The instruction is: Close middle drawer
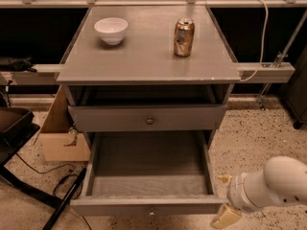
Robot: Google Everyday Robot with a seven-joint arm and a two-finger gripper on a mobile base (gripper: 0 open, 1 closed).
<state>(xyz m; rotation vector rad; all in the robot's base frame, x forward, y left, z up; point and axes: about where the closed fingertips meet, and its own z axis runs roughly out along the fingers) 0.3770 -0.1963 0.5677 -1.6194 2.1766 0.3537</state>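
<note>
The middle drawer [144, 206] is pulled far out of the grey cabinet, and its deep box [148, 166] is empty. Its low flat front faces me at the bottom, with a small round knob [151, 212] at the centre. My gripper [224, 198] is on the end of the white arm [273, 183] at the lower right. It sits just beside the right end of the drawer front, apart from it. Its two yellowish fingers [225, 217] are spread and hold nothing. The lowest drawer is hidden under the open one.
The taller top drawer [192, 118] with a dark knob [150, 120] stands slightly out. A white bowl [111, 30] and a can [183, 37] stand on the cabinet top. A cardboard box [60, 138], black chair parts [17, 128] and cables [57, 174] lie at the left.
</note>
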